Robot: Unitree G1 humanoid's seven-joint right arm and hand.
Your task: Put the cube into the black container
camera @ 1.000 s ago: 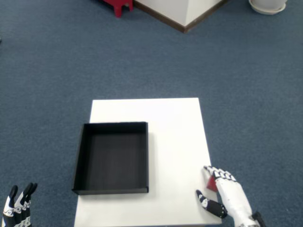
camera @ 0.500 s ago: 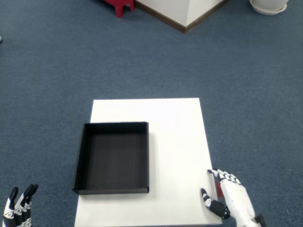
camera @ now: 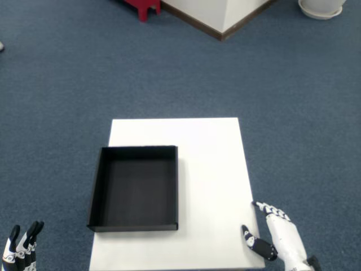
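Observation:
The black container lies open and empty on the left half of the white table. My right hand rests at the table's near right edge. Its fingertips point forward and its thumb sticks out to the left. No red cube shows in this frame; the spot where it lay is in view and empty. Whether the fingers hold it cannot be seen.
My left hand hangs low beyond the table's near left corner, fingers up. Blue carpet surrounds the table. A white wall corner, a red object and a white pot base stand far back.
The right hand has drawn back and to the right along the table's edge. The sliver of red cube seen beside its fingers earlier is now hidden.

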